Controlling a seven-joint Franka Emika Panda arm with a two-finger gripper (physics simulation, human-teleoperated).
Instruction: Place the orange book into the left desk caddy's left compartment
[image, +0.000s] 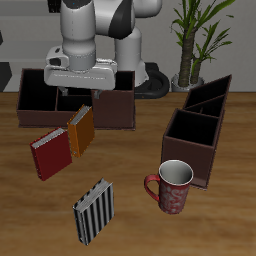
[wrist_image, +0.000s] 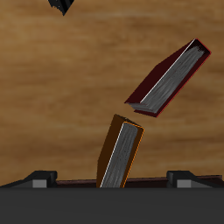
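While the wooden table (image: 130, 215) carries every item, a potted plant (image: 198, 35) stands behind its back edge against a pale wall. Taking the orange book (image: 81, 130) as landmark: it stands on edge on the tabletop, and the wrist view confirms it upright with pale page edges showing (wrist_image: 121, 153). Touching or just beside it, toward the table's end, stands the larger red book (image: 50, 153), upright. Directly behind the orange book sits a broadside dark brown caddy (image: 75, 100), with the gripper (image: 76, 98) hanging over that caddy; its fingers are spread wide apart. Nearer the front edge than the orange book lies a grey-striped book (image: 94, 211). Well apart from the orange book, across the table, stands the left desk caddy (image: 198, 130), slanted; its left compartment (image: 214, 93) is at the far end. A red patterned mug (image: 171, 186) stands in front of that caddy.
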